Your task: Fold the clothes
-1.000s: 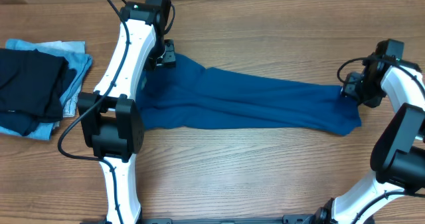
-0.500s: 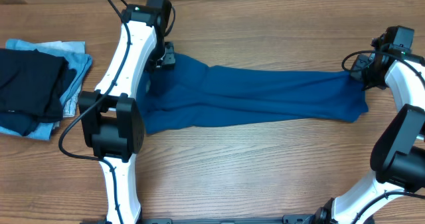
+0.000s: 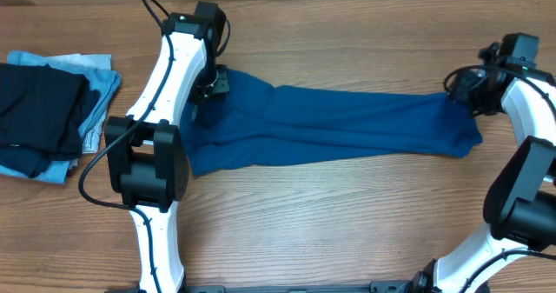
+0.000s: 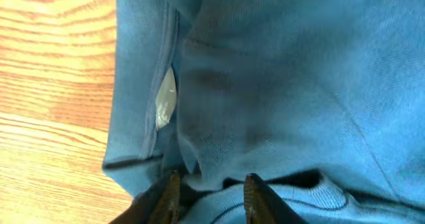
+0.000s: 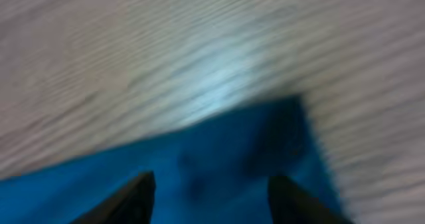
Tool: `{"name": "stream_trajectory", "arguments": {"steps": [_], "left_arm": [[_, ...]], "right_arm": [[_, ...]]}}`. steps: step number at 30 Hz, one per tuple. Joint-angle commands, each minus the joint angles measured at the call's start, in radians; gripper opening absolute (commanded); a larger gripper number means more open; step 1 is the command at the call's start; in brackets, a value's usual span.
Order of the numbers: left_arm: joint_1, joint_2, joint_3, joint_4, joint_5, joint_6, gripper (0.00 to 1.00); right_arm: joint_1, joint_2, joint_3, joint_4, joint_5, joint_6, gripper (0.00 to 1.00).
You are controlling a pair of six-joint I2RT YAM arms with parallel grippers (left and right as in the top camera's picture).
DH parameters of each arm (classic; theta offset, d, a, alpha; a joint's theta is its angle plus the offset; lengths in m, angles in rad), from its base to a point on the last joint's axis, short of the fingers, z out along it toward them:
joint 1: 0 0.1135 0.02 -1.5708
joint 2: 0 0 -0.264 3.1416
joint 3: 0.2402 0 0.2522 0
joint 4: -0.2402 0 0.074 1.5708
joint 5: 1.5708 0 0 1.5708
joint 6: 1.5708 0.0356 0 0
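The deep-blue shirt [image 3: 347, 128] lies stretched out in a long band across the middle of the wooden table. My left gripper [image 3: 215, 83] is at its upper left end. In the left wrist view its fingers [image 4: 212, 194] are partly open above a bunched fold of the shirt [image 4: 299, 84], near a seam with a white label [image 4: 166, 104]. My right gripper [image 3: 460, 95] is at the shirt's right end. In the blurred right wrist view its fingers [image 5: 212, 197] are spread wide over the blue fabric [image 5: 219, 157] and hold nothing.
A folded black garment [image 3: 35, 110] lies on a folded pale light-blue garment [image 3: 100, 84] at the table's left edge. Bare wood [image 3: 330, 215] runs along the front of the shirt.
My right gripper moved away from me, dragging the shirt's right end with it and pulling it straighter, then shifted slightly left. My left arm shifted slightly; the shirt's left end stayed put.
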Motion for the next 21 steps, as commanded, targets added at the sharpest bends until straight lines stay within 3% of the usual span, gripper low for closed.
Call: {"name": "stream_trajectory", "arguments": {"steps": [1, 2, 3, 11, 21], "left_arm": [[0.000, -0.012, 0.013, -0.012, 0.030, 0.008, 0.25], [0.000, -0.012, 0.008, -0.013, 0.030, -0.003, 0.18], [0.000, -0.012, -0.003, -0.013, 0.031, -0.014, 0.14], [-0.001, -0.012, -0.192, -0.016, 0.084, -0.066, 0.09], [0.080, -0.012, -0.376, 0.014, -0.026, -0.087, 0.14]], "right_arm": [[0.040, -0.007, 0.002, -0.041, -0.066, 0.031, 0.31], [0.043, -0.007, -0.009, -0.040, -0.062, 0.031, 0.19], [0.045, -0.007, -0.026, -0.037, -0.059, 0.031, 0.15], [0.045, -0.006, -0.168, 0.044, -0.051, 0.073, 0.15], [0.043, -0.006, -0.309, 0.175, 0.105, 0.084, 0.15]]}}
